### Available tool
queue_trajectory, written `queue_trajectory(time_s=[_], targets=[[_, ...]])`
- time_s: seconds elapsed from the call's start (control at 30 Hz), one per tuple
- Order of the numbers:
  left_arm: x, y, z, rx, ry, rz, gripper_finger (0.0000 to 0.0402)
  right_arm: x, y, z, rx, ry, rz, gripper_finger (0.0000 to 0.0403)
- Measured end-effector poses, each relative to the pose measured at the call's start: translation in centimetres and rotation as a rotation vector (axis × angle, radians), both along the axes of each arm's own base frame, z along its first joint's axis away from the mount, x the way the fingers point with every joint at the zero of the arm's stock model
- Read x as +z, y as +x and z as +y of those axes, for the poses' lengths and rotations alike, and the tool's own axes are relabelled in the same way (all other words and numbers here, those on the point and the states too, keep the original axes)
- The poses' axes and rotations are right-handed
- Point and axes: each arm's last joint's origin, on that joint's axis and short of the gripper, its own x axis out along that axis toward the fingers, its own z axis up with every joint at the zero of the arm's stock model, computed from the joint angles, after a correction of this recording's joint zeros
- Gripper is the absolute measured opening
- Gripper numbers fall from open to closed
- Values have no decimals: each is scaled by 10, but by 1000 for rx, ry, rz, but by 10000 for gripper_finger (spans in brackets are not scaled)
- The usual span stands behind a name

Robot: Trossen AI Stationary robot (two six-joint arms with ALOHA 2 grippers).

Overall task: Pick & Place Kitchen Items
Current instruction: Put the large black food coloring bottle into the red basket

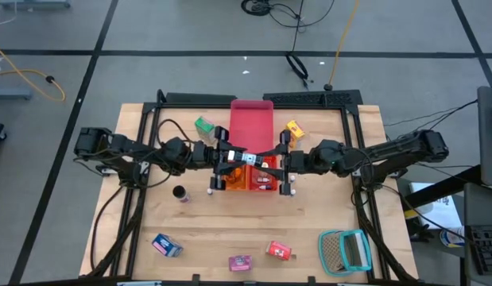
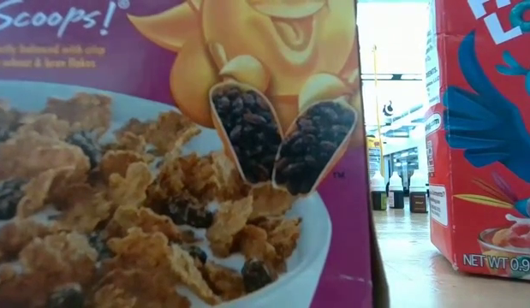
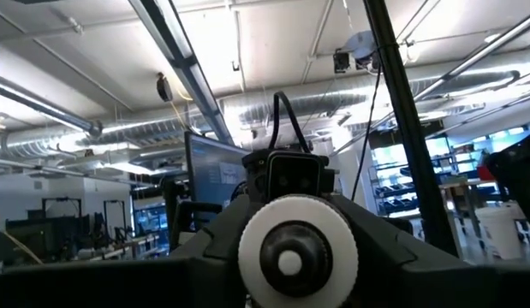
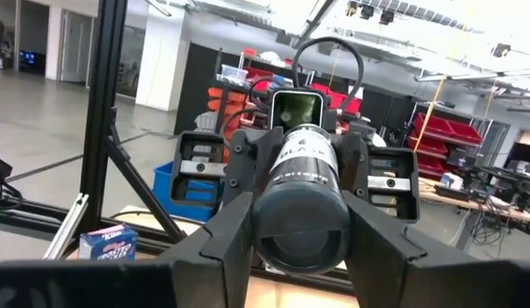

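Above the orange tray my two grippers meet nose to nose. Between them is a small dark cylinder with a printed label and a white round end. My right gripper is shut on its dark body. My left gripper closes around its white end. Other kitchen items lie on the table: a green box, a yellow box, a dark round can, a blue box, a pink box and a red box. My left gripper has a dark finger on either side of the cylinder's white end, coming level from the table's left. The cylinder is clear of the tray. My right gripper pinches the dark body between its two fingers, level from the table's right. The cylinder lies along the fingers, lifted clear.
A red tray lies behind the orange one. A teal mesh basket sits at the near right corner. In the low view, a purple cereal box and a red one stand close in front and hide both arms.
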Motion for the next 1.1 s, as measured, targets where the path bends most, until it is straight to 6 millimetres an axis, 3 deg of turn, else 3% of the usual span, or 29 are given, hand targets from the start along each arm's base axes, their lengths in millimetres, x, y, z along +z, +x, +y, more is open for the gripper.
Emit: queue_trajectory(time_s=[0.13,0.3,0.4,1.1], targets=[[-2,1,4,1,-19,29,135,-2,-3,-1,-38,6,52,142],[-9,5,12,42,-69,108,128,-4,-13,-6,-163,19,157,193],[-13,7,16,78,-102,162,128,-6,-19,-9,-212,17,221,203],[-38,13,19,75,-178,452,135,-4,-45,-14,-257,44,345,171]])
